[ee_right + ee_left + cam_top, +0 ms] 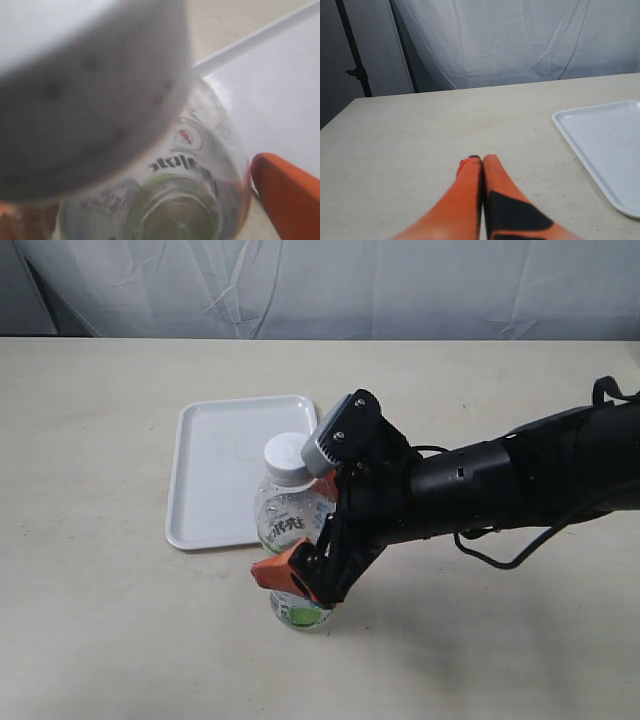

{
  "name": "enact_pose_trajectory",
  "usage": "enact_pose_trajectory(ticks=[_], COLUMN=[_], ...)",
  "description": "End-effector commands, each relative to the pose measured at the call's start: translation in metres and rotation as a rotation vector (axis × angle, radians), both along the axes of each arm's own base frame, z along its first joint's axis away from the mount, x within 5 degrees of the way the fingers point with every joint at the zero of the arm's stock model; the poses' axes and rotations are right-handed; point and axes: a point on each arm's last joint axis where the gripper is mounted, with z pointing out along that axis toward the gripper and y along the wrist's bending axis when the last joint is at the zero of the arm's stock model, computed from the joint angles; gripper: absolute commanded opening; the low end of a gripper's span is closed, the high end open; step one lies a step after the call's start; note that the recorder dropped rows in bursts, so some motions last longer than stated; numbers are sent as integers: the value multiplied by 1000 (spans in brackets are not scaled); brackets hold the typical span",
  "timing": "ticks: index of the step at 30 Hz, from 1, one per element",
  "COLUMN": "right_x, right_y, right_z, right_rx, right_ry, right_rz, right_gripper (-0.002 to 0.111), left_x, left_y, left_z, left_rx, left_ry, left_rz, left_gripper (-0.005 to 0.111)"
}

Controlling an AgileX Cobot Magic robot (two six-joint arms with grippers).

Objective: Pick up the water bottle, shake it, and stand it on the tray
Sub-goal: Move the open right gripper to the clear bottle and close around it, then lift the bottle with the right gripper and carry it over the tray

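Observation:
The water bottle [288, 520] is upright with its white cap [284, 456] on top, just in front of the white tray [215, 470]. Its base is over the bare table near the tray's front right corner, and I cannot tell whether it touches the table. My right gripper [297, 582] is closing around the bottle's lower body, with one orange finger [278, 573] across the front. In the right wrist view the bottle [175, 200] fills the space between the fingers [287, 195], with the tray [280, 95] beyond. My left gripper [481, 161] is shut and holds nothing.
The beige table [100, 640] stretches around the tray, with a grey cloth backdrop [330, 285] behind it. In the left wrist view the tray [605, 145] lies to one side of the left gripper. A black cable [500, 558] loops under the right arm.

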Motion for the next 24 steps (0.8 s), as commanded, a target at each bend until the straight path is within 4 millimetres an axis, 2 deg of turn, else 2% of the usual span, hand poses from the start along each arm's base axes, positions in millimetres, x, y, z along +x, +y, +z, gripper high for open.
enact_pose_trajectory(ticks=[1, 2, 4, 6, 8, 10, 13, 18, 20, 21, 24], right_x=[1, 1, -3, -3, 2, 9, 28, 49, 55, 59, 71], right_y=[0, 0, 3, 7, 11, 14, 12, 11, 15, 18, 29], right_z=[-1, -1, 3, 10, 26, 53, 105, 153, 157, 149, 99], right_rx=[-12, -10, 42, 84, 126, 175, 209, 247, 249, 234, 127], right_ry=[-4, -3, 27, 39, 56, 15, -180, -339, -351, -337, -240], right_rz=[-20, -18, 28, 46, 14, -33, -176, -321, -336, -334, -333], right_gripper=[61, 45, 0, -1, -1, -1, -1, -1, -1, -1, -1], left_x=[0, 0, 0, 0, 0, 0, 0, 0, 0, 0, 0], left_y=[0, 0, 0, 0, 0, 0, 0, 0, 0, 0, 0], left_z=[0, 0, 0, 0, 0, 0, 0, 0, 0, 0, 0], left_rx=[6, 6, 6, 6, 6, 6, 6, 6, 6, 6, 6], left_ry=[-10, -10, -10, -10, -12, -12, -12, -12, -12, -12, -12], left_rz=[1, 1, 1, 1, 1, 1, 1, 1, 1, 1, 1], left_gripper=[0, 0, 0, 0, 0, 0, 0, 0, 0, 0, 0])
